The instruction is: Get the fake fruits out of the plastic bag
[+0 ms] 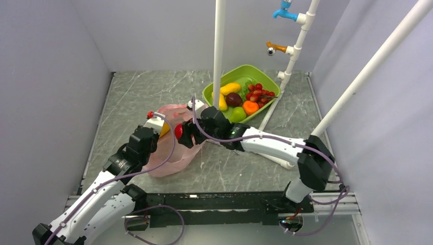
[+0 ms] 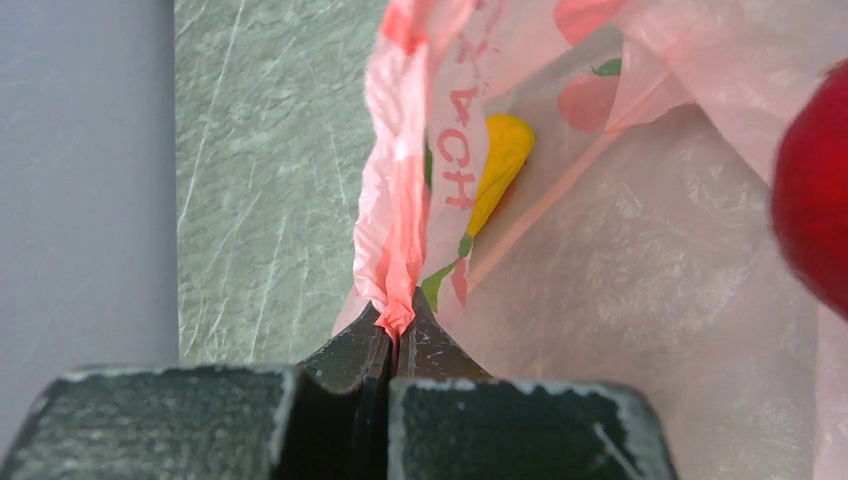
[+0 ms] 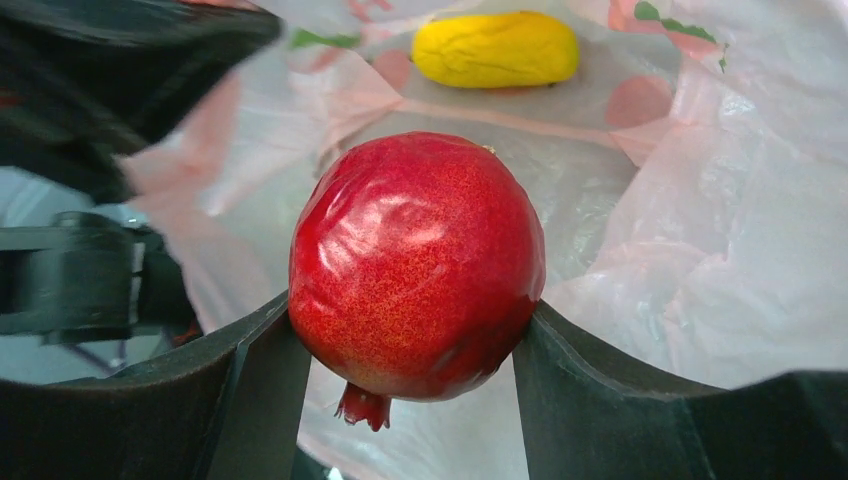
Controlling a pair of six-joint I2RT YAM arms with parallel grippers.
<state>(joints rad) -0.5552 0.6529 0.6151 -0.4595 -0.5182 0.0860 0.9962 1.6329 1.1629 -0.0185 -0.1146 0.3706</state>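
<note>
Right wrist view: the pomegranate [image 3: 415,250] sits between the two fingers of the right tool [image 3: 410,310], which is shut on its sides, just above the open mouth of the bag [image 3: 700,250]. A yellow fruit [image 3: 495,48] lies deeper inside the bag. The left tool [image 2: 396,345] is pinched tight on a thin fold of the bag's edge and holds the mouth open. The pomegranate is round and shiny and is held only at its two sides, so I think it could slip out and drop back into the bag if the arm jerks. The fold in the left tool is very thin; if it slides out, the bag could flop shut over the yellow fruit, or the plastic could catch on the right tool and lift with it. The green tub [image 1: 228,75] is near, behind the bag, but a white pole [image 1: 219,51] stands right in front of it, and the arm could bump that. The tabletop [image 1: 230,168] is bare beside the bag on the right, so there is room there. The side walls are well apart.
</note>
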